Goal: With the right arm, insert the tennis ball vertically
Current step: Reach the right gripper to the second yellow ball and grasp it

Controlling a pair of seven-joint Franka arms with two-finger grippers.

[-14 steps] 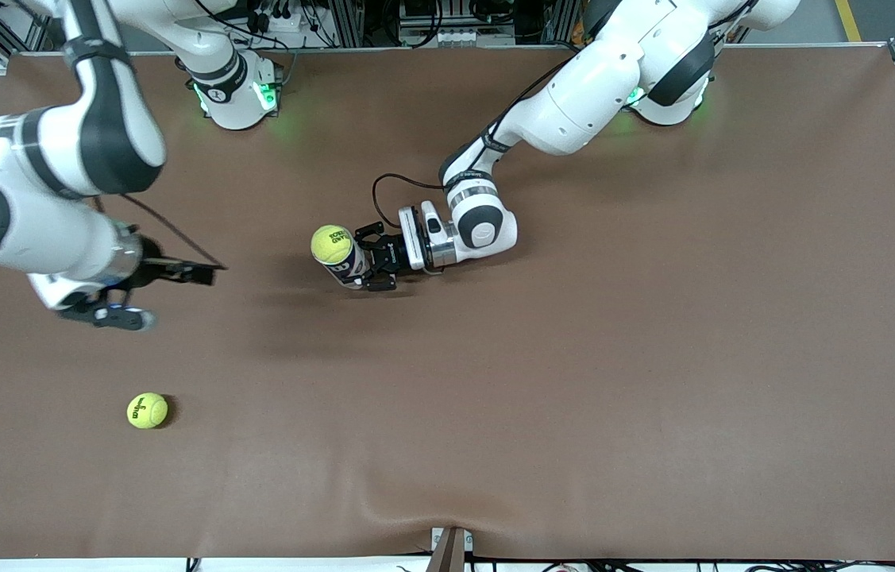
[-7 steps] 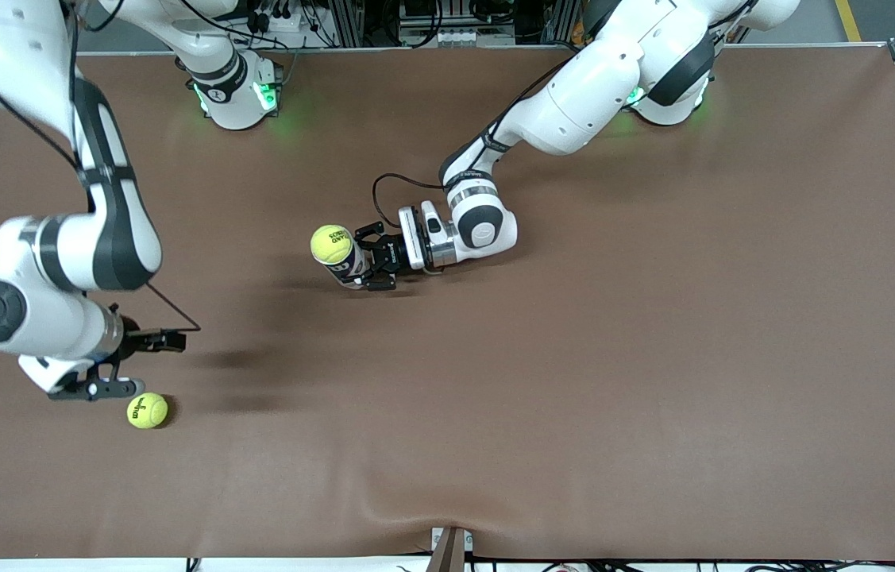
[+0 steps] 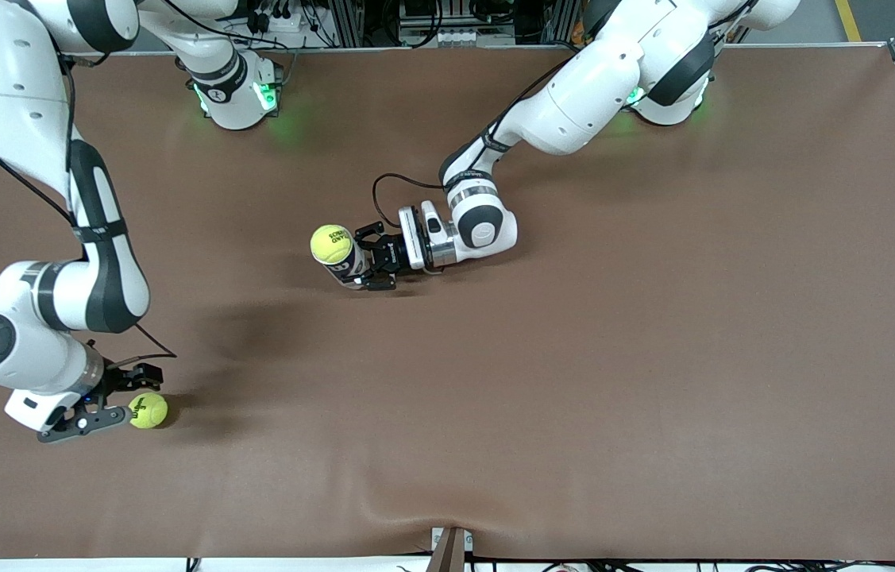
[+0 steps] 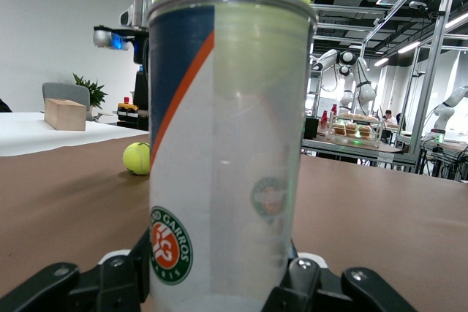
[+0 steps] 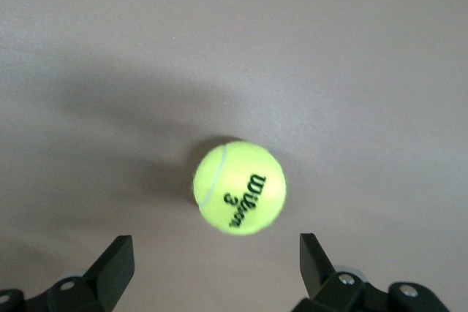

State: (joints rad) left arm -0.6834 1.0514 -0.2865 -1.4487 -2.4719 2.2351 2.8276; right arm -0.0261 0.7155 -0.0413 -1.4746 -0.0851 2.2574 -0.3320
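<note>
While the right claw [image 3: 115,400] hangs low near the right arm's end of the brown counter [image 3: 653,357], its two black fingers [image 5: 111,268] are spread wide with nothing between them. The loose tennis ball [image 3: 148,411] lies on the counter just beside the fingertips. It sits a bit past the tips, not yet in the gap. In the right wrist view the ball [image 5: 240,188] shows in the middle, with one finger off to each side of it and the counter all around. It is yellow with black letters on it. I cannot tell if a fingertip touches it.

Near the middle of the counter, well apart from that ball, a clear tube can [image 3: 344,266] stands up straight. The left claw [image 3: 372,266] grips it low down from the side, its fingers [image 4: 117,279] pressed on the can [image 4: 227,158]. A second tennis ball [image 3: 332,244] sits at the open top of the can and pokes out a little over the rim. The loose ball lies nearer to the front camera than the can.
</note>
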